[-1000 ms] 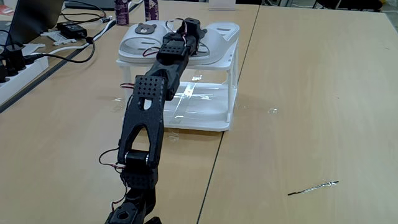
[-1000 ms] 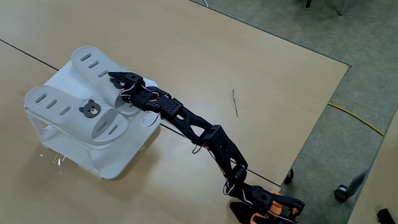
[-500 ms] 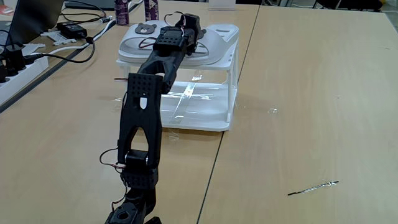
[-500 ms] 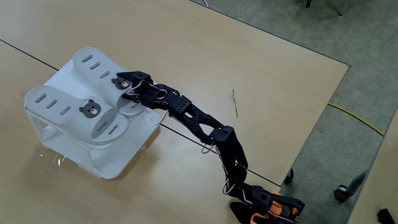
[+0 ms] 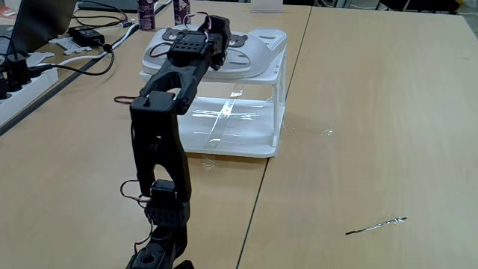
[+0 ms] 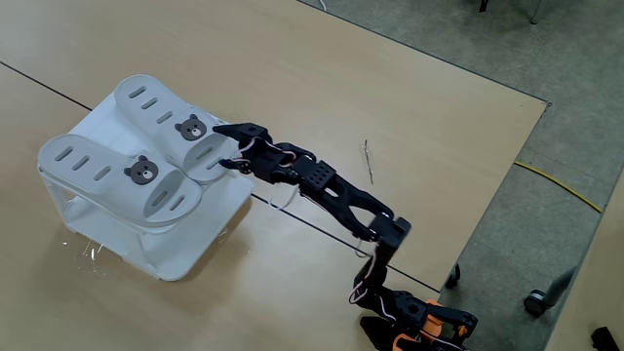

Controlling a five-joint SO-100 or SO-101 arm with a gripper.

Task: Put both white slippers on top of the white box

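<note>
Both white slippers lie side by side on the slatted top of the white box (image 5: 278, 104) (image 6: 180, 249). One slipper (image 6: 93, 171) (image 5: 159, 51) shows its bear badge mid-sole. The other slipper (image 6: 156, 109) (image 5: 261, 46) lies next to it, with its badge nearest the arm. In both fixed views my gripper (image 6: 220, 146) (image 5: 218, 31) hovers just off the toe end of that second slipper, at the box's top edge. It is open, with nothing between its fingers. The black arm folds upward behind it.
A thin metal pin (image 5: 376, 223) (image 6: 368, 161) lies on the wooden table to the right of the arm. A power strip (image 5: 22, 78), cables, an adapter and two bottles (image 5: 146, 12) crowd the far left. In a fixed view the table's edge (image 6: 487, 195) drops to grey floor.
The gripper has drawn back from over the second slipper to just off its end, and the arm's elbow has risen. That slipper's bear badge is now uncovered. Both slippers stayed put.
</note>
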